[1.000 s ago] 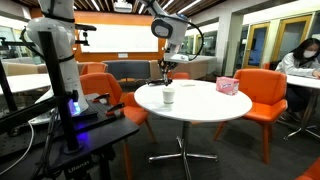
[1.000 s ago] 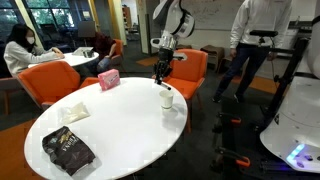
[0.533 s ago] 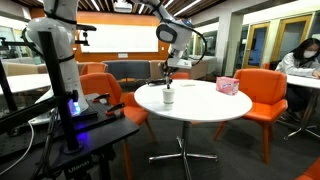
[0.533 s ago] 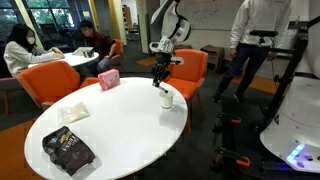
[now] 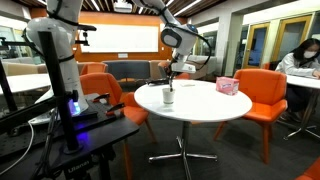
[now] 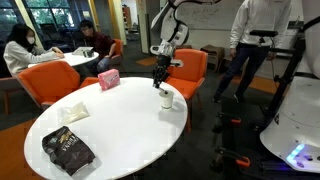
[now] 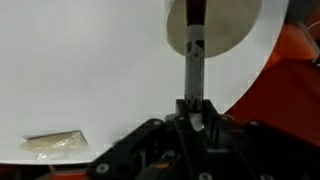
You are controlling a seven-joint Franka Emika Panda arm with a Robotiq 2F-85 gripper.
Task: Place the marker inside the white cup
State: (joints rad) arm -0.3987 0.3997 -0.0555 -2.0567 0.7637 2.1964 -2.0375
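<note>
The white cup point(image 6: 166, 98) stands near the edge of the round white table point(image 6: 110, 130); it also shows in an exterior view point(image 5: 168, 96) and at the top of the wrist view point(image 7: 215, 25). My gripper point(image 6: 161, 76) hangs just above the cup and is shut on the marker point(image 7: 194, 65), a slim dark stick. In the wrist view the marker points from the jaws point(image 7: 196, 112) to the cup's mouth. Its tip seems to be at the rim; I cannot tell whether it is inside.
A pink box point(image 6: 108, 80) sits at the far side of the table, also seen in an exterior view point(image 5: 227, 86). A dark snack bag point(image 6: 68, 150) and a pale wrapper point(image 6: 74, 111) lie on the table. Orange chairs point(image 6: 60, 82) surround it. A person point(image 6: 252, 45) stands close by.
The arm has shifted slightly sideways and lowered the marker toward the cup's mouth. The cup and the other objects have not moved.
</note>
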